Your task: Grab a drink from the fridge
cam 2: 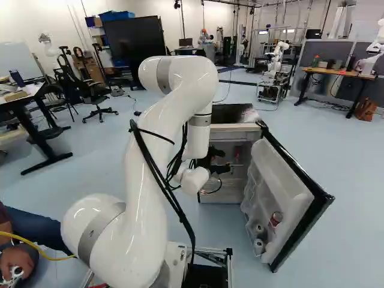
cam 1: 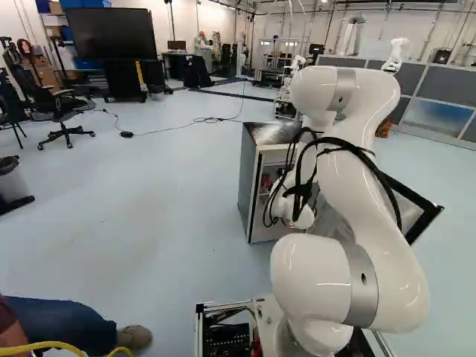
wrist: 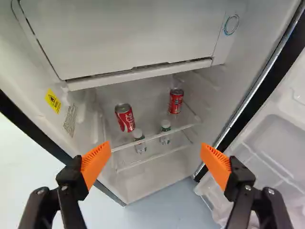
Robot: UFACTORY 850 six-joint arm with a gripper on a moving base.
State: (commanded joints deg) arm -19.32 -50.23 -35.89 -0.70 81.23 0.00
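Unit count: one arm [cam 2: 147, 162], one gripper [cam 2: 225, 161], one fridge [cam 1: 251, 178]. I have the gripper at the fridge's open front, with the single door [cam 2: 300, 207] swung open on the right in the right base view.

Gripper state, per wrist view: the two fingers stand wide apart, one orange pad on each, with nothing held between them.

Drinks inside the fridge, ahead of the gripper: four. Two are red cans on the upper shelf [wrist: 157, 136]. The first can [wrist: 125, 118] is nearer the wall bearing the one yellow label [wrist: 53, 101]; the second can [wrist: 176, 101] is nearer the door side. Neither touches a finger. The other two are clear bottles with pale caps: one bottle [wrist: 139, 144] near the first can, one bottle [wrist: 165, 135] near the second. I cannot tell which level the bottles stand on.

Above the cans: one closed compartment front [wrist: 124, 38].

Door pockets, per right base view: three items, one red container [cam 2: 276, 219] and two pale round-ended items [cam 2: 259, 237], contents unclear.
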